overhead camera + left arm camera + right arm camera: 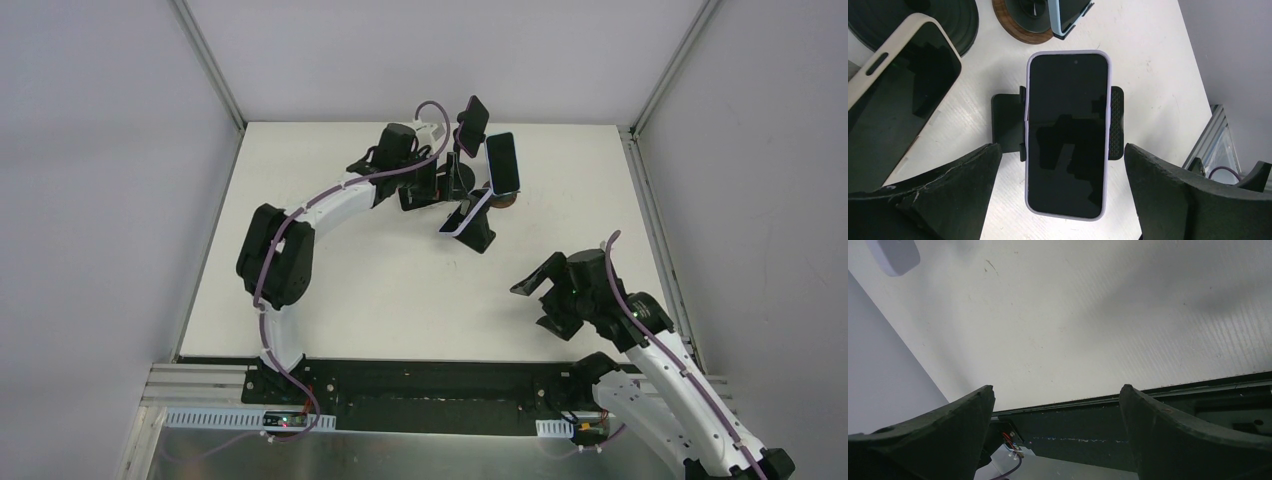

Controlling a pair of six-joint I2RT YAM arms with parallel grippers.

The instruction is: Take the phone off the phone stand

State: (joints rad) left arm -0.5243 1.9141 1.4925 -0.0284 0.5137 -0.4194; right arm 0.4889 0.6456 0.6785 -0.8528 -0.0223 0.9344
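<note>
A phone in a lilac case leans screen-up on a black stand, whose side clamps hold its edges. In the top view this phone and its stand sit at the back centre of the table. My left gripper is open. Its fingers flank the phone's lower end without touching it. In the top view the left gripper sits just left of the phone. My right gripper is open and empty over the table's near right part, and it also shows in the right wrist view.
A cream-cased phone in front of a dark round base stands left of the lilac one. A blue-cased phone stands on a stand with a wooden base behind it. The right wrist view shows the table's front edge and a pale lilac shape.
</note>
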